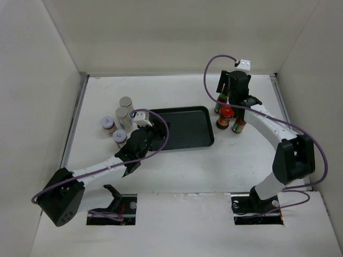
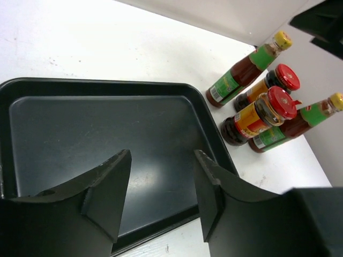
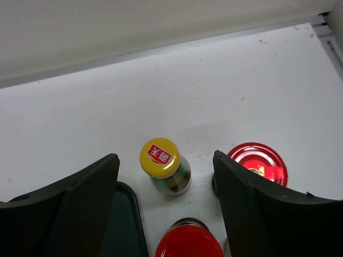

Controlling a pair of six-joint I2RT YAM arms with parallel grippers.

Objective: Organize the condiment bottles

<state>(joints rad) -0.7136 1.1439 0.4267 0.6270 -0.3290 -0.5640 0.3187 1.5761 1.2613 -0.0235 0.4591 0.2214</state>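
Top view: shakers (image 1: pixel 124 110) and white-lidded jars (image 1: pixel 114 130) stand left of the tray (image 1: pixel 187 128), red-lidded jars (image 1: pixel 226 115) and slim bottles (image 1: pixel 239 125) right, on the worktop (image 1: pixel 177 171). Left wrist: left fingers (image 2: pixel 107 187) part open, empty, over the tray. Right wrist: right fingers (image 3: pixel 80 206) wide, flanking a yellow-capped bottle (image 3: pixel 162 160).

Gloss on the lids, matt nearly everywhere else.
Your black tray (image 2: pixel 107 123) is smooth with a dull sheen; the table (image 3: pixel 161 80) is matt white, faintly speckled. The red lids (image 3: pixel 257 163) shine like lacquered metal, the yellow cap (image 3: pixel 159 155) looks smooth plastic, the shaker lids (image 1: pixel 126 101) read as silver metal. The fingers (image 2: pixel 107 187) of your left gripper (image 2: pixel 162 155) are matt black plastic.
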